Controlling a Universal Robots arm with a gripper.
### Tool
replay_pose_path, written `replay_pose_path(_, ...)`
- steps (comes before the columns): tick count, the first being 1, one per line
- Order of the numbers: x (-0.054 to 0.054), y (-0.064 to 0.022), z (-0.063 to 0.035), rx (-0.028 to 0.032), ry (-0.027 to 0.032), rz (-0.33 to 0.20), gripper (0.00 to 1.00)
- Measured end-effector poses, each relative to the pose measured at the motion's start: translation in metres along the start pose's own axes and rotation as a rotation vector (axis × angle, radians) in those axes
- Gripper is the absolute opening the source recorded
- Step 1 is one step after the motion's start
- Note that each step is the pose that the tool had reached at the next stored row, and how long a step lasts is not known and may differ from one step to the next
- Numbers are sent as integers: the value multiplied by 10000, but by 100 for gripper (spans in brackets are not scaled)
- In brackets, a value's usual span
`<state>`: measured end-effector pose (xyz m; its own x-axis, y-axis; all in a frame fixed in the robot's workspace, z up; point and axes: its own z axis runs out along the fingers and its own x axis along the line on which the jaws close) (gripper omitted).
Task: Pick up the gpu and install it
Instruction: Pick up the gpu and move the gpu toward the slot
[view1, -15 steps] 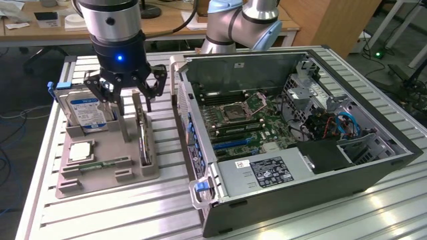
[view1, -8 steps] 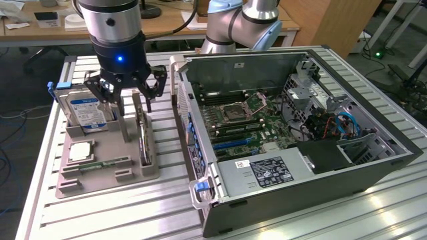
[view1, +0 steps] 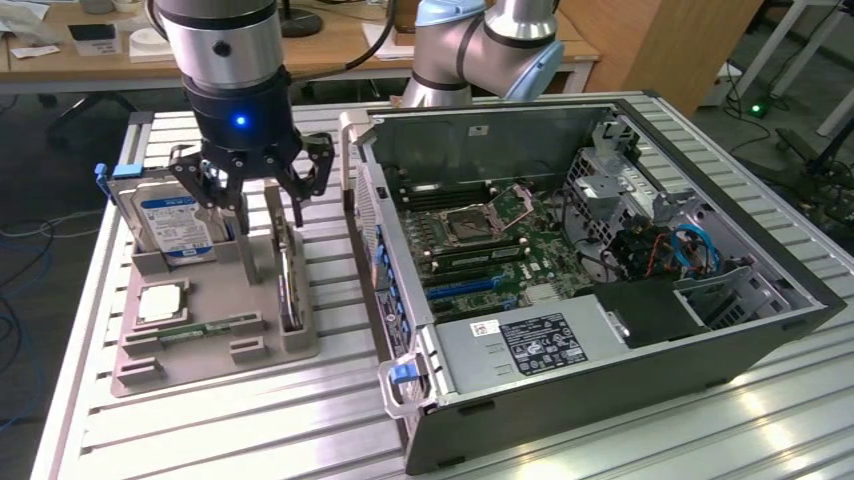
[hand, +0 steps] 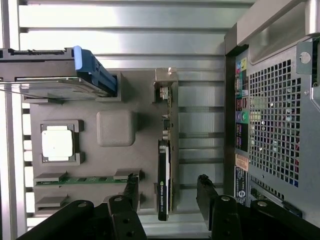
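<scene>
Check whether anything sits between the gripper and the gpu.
Nothing visible does. The open gripper hangs right above the gpu, which stands on edge in the tray. In the wrist view, one finger lies to each side of the card. The hard drive stands apart, toward the exterior view's left.

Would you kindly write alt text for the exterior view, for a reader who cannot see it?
The open gripper hangs over the gpu, which stands on edge in a grey tray beside a hard drive. To the exterior view's right lies an open computer case, its motherboard exposed.
</scene>
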<state>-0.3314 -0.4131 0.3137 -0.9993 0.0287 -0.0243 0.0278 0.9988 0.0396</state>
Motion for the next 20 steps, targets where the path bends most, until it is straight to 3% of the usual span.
replay_pose_path(20, -1, -75, 84, 4, 0, 0, 59)
